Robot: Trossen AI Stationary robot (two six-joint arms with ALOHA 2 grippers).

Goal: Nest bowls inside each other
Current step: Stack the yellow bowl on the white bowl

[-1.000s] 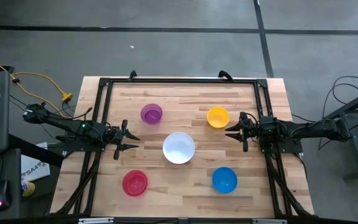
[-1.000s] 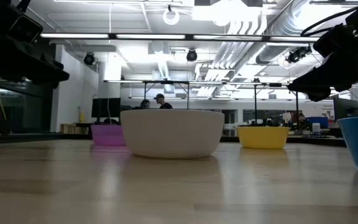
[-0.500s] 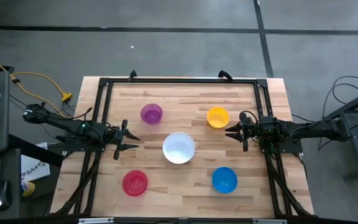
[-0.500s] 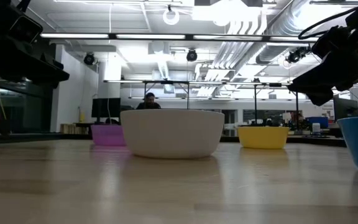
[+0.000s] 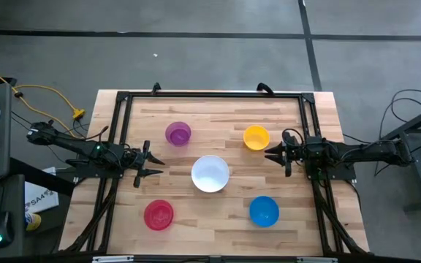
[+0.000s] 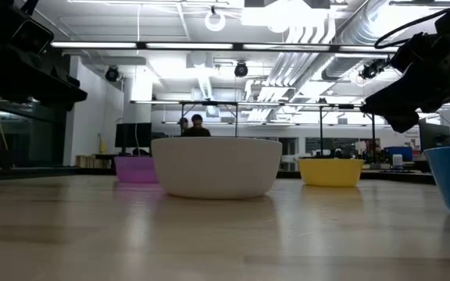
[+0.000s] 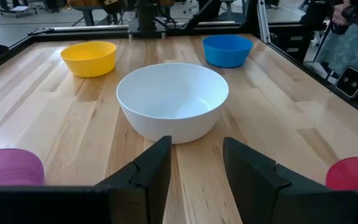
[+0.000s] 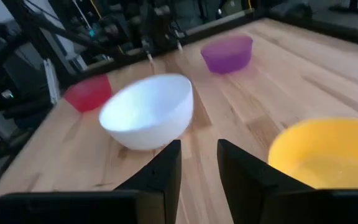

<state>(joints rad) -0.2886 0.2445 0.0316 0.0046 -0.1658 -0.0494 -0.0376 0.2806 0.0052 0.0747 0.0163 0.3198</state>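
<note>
White bowl [image 5: 210, 174] mid-table; purple [image 5: 177, 134], yellow [image 5: 256, 137], red-pink [image 5: 158, 215], blue [image 5: 264, 211] bowls spread around it (none nested). Left gripper [image 5: 152, 166] and right gripper [image 5: 272, 155] flank it, fingers parted, holding nothing.

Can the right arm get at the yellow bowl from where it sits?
Probably yes. The right tool is open just beside the yellow bowl, with only bare table between them and nothing stacked in that bowl.

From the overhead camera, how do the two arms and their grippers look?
Both arms are dark, nearly black, thin and jointed, with black cables running along them. The left gripper and the right gripper each end in two dark pointed fingers. In the wrist views, the fingers look flat, angular and matte.
</note>
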